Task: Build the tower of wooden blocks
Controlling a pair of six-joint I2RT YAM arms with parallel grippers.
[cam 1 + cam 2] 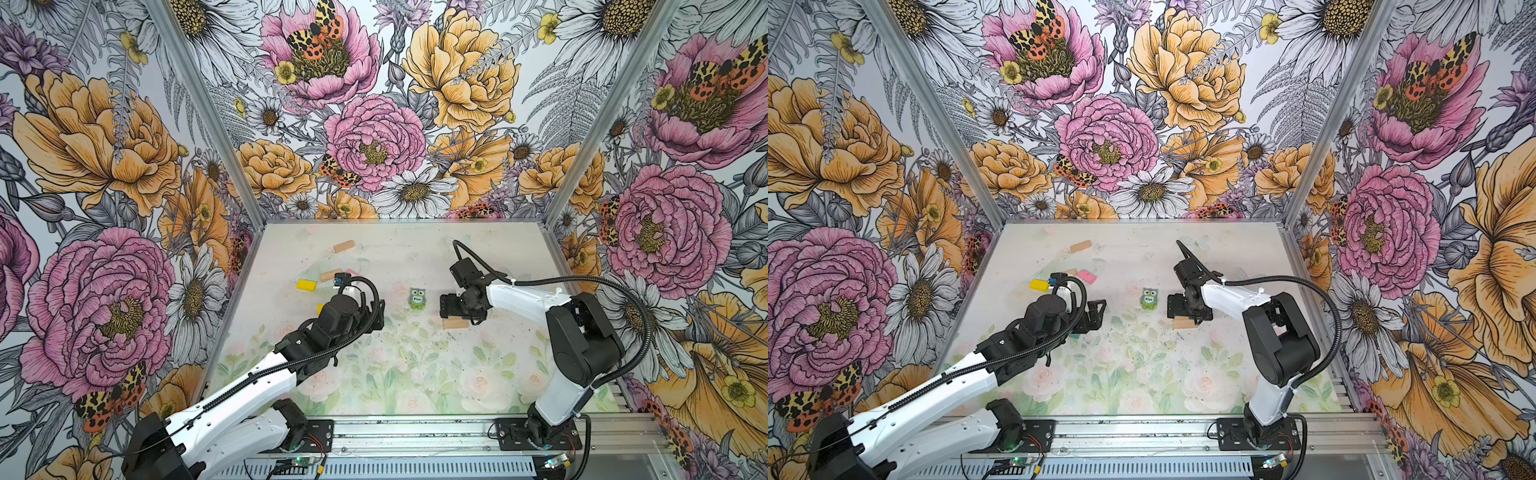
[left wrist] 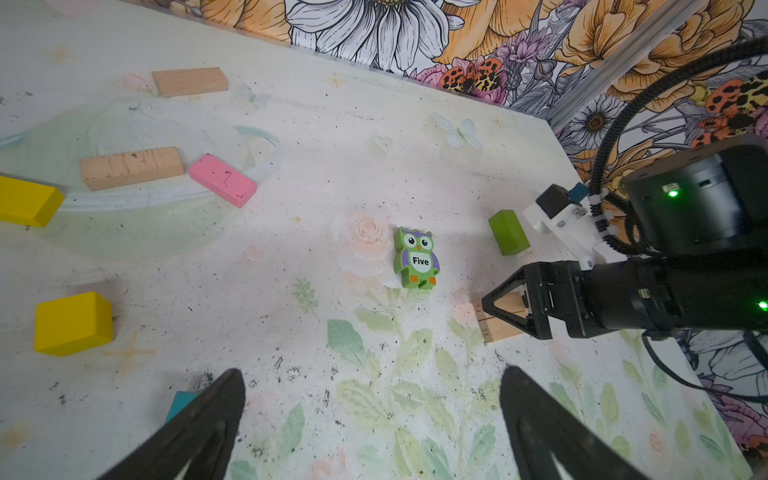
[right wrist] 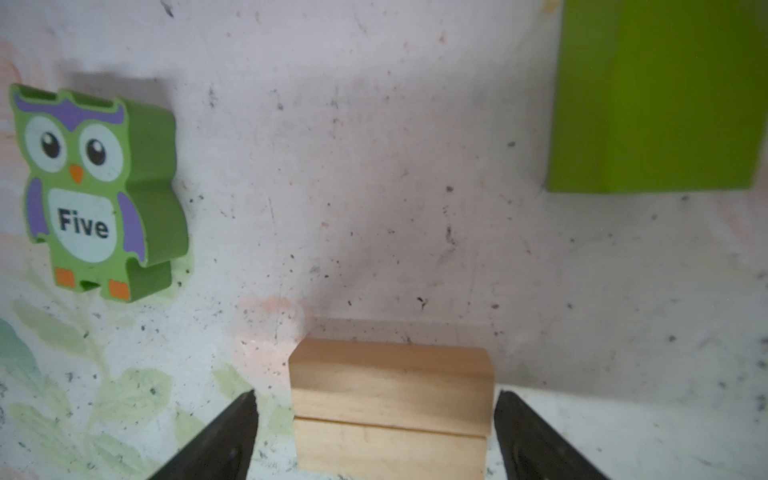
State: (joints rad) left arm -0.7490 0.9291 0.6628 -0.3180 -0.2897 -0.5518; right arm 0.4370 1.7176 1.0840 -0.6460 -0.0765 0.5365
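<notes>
Right gripper (image 3: 374, 397) released, jaws spread astride two tan bars (image 3: 388, 415) pressed together, small gap on one side. Owl piece (image 3: 95, 191) and lime-green bar (image 3: 656, 95) beyond, apart. Left gripper (image 2: 370, 374) spread, empty; teal cube (image 2: 180, 405) beside one finger (image 2: 216, 415).

Two tan bars (image 3: 390, 399) lie flush together, possibly stacked; owl piece (image 3: 97, 191) nearby, lime-green bar (image 3: 656, 95) apart.
</notes>
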